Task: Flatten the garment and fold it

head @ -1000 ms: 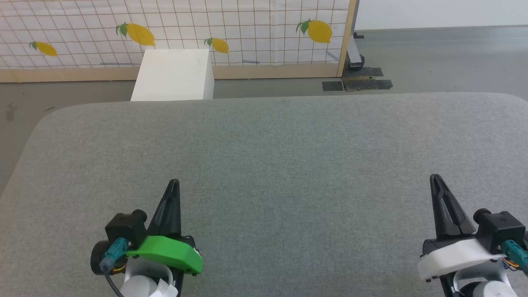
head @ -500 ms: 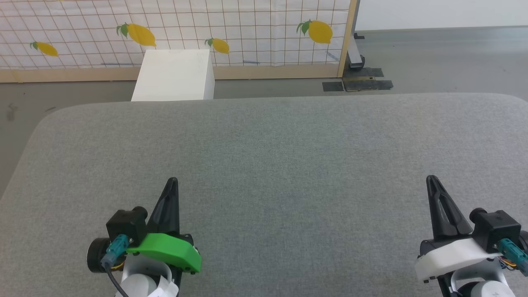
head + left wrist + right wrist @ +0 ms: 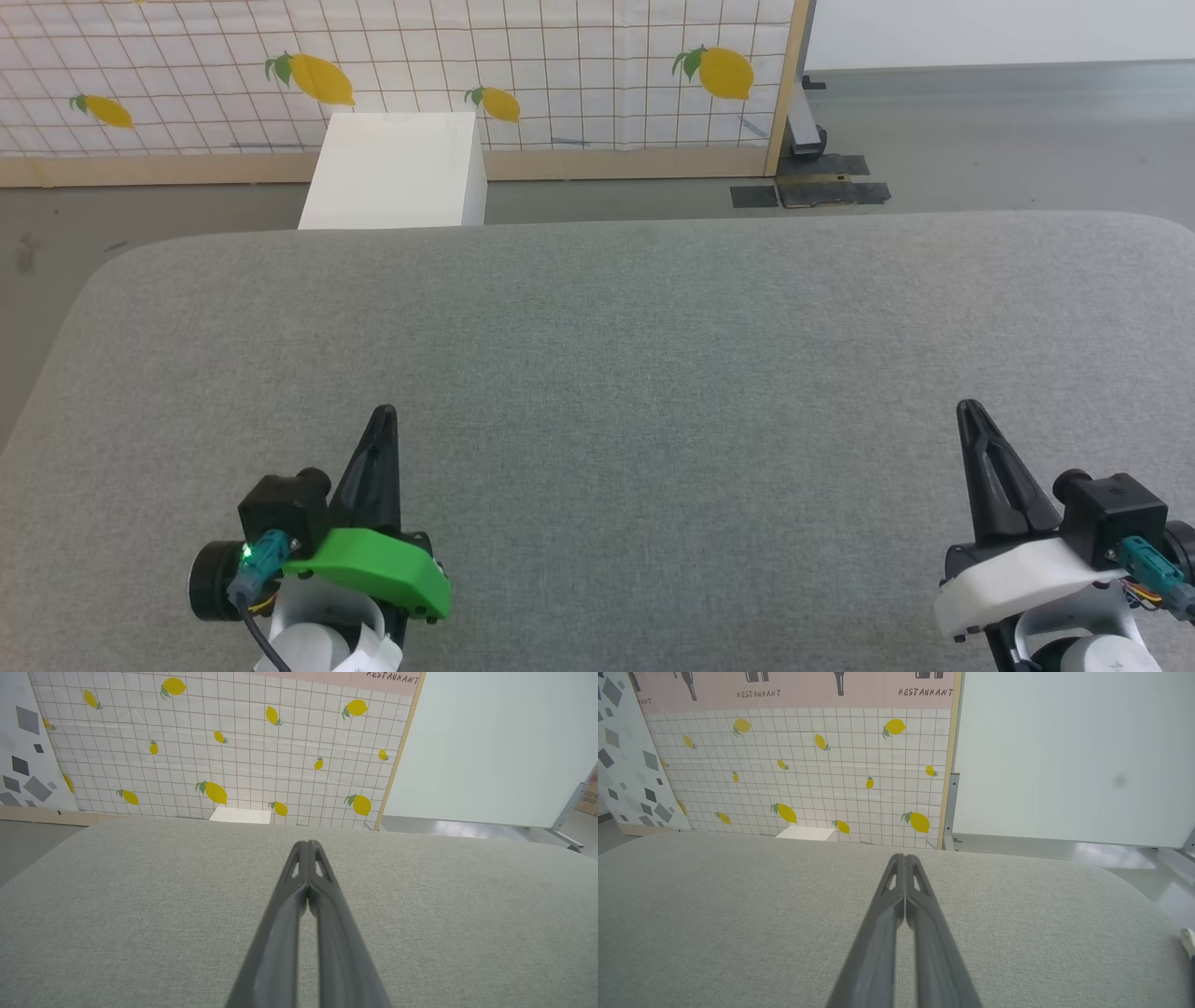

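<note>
The garment is out of view. My left gripper (image 3: 384, 413) hovers over the near left of the grey cloth-covered table (image 3: 635, 336), its two dark fingers pressed together and holding nothing. Over the near right, my right gripper (image 3: 967, 407) is likewise shut and empty. In the left wrist view the left gripper (image 3: 307, 843) points across the table (image 3: 140, 896) toward the lemon-print wall. The right wrist view has the right gripper (image 3: 904, 857) with tips touching above the same table (image 3: 738, 914).
A white box (image 3: 397, 170) stands on the floor just behind the table's far edge. Behind it runs a lemon-print grid panel (image 3: 560, 65) with a wooden frame. Grey floor (image 3: 1008, 131) lies at the back right.
Both grippers have drifted slightly leftward and a little nearer in the head view, and both stay shut. A green light now glows on the left wrist's connector.
</note>
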You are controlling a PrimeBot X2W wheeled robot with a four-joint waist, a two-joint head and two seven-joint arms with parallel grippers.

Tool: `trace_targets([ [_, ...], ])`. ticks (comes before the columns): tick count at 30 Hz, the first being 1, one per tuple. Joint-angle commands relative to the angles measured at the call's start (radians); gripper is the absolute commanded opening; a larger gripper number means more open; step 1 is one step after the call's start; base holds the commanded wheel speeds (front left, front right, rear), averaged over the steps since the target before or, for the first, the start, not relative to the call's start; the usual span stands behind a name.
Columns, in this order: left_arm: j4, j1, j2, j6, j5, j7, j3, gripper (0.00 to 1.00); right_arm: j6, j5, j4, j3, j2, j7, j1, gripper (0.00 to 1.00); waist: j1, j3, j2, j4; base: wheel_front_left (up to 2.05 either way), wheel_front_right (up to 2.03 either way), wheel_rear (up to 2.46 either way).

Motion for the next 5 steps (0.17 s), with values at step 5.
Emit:
trace_targets([
  [5, -0.015, 0.019, -0.002, 0.008, 0.028, 0.013, 0.008, 0.0, -0.001, -0.01, 0.0, 0.007, 0.001, 0.009, -0.008, 0.0, 0.0, 0.0, 0.0031, 0.001, 0.0, 0.0, 0.0],
])
